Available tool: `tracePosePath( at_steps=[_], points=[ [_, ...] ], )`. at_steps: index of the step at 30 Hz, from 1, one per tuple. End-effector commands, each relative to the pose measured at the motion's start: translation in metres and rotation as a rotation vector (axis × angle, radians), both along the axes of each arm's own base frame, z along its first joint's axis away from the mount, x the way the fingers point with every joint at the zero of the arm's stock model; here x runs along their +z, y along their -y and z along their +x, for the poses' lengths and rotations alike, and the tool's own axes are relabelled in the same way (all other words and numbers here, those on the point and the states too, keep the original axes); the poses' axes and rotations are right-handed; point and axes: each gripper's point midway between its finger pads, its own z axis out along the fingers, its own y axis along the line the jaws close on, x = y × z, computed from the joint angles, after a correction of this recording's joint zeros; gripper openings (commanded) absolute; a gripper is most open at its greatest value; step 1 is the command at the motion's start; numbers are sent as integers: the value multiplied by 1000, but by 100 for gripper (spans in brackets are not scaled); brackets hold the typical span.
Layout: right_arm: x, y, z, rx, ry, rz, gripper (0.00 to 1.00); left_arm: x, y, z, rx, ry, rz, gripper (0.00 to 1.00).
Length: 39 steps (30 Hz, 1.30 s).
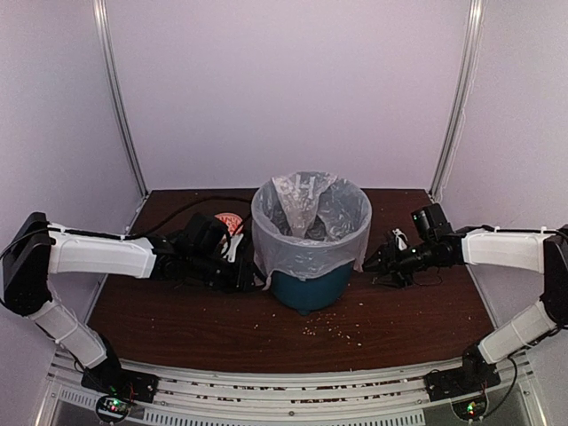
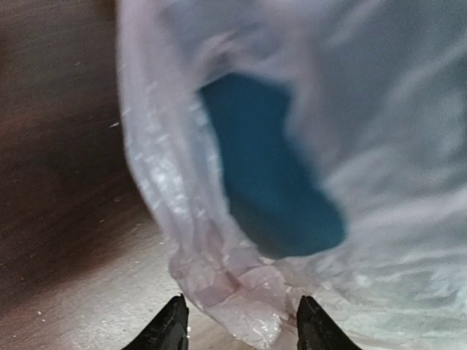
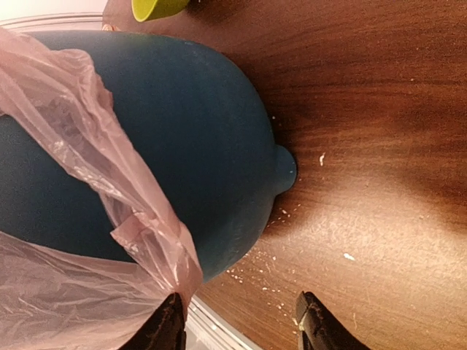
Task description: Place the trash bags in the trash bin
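A teal trash bin (image 1: pixel 306 288) stands at the middle of the table (image 1: pixel 177 319), lined with a pale-pink trash bag (image 1: pixel 311 217) folded over its rim. The left gripper (image 2: pixel 242 324), jaws apart, straddles the bag's hanging hem. The right gripper (image 3: pixel 241 324), also apart, has one finger against the bag.

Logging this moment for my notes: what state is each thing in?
Trash bag: draped over the bin's rim, one flap standing up inside.
Bin: upright, lined by the bag.
Left gripper: open, bag's hem between its fingers.
Right gripper: open, bag's edge close by.
Table: strewn with crumbs.
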Motion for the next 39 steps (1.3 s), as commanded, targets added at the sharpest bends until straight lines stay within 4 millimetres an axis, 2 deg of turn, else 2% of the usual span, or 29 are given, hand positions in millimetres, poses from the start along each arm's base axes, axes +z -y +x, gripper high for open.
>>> tracePosePath(
  at_steps=[1,4,12,25,27,30,36,39],
  points=[
    [-17,7,7,3,36,-101,51,-19,-7,10,47,32,47,50],
    [-30,11,1,9,0,-128,51,-33,-13,11,49,34,107,47],
    [-40,16,-5,5,-22,-153,51,-40,-25,11,44,54,171,47],
    [-41,20,-14,10,-33,-171,51,-15,-49,12,-6,166,210,50],
    [-32,22,-13,13,-18,-187,52,-3,-46,12,-22,197,180,52],
    [-8,29,-13,5,33,-214,56,23,-45,13,-21,253,137,55],
    [36,43,-20,-37,87,-248,63,62,-54,14,-13,333,143,60],
    [57,50,-18,-74,124,-259,67,84,-63,21,20,377,137,61]
  ],
)
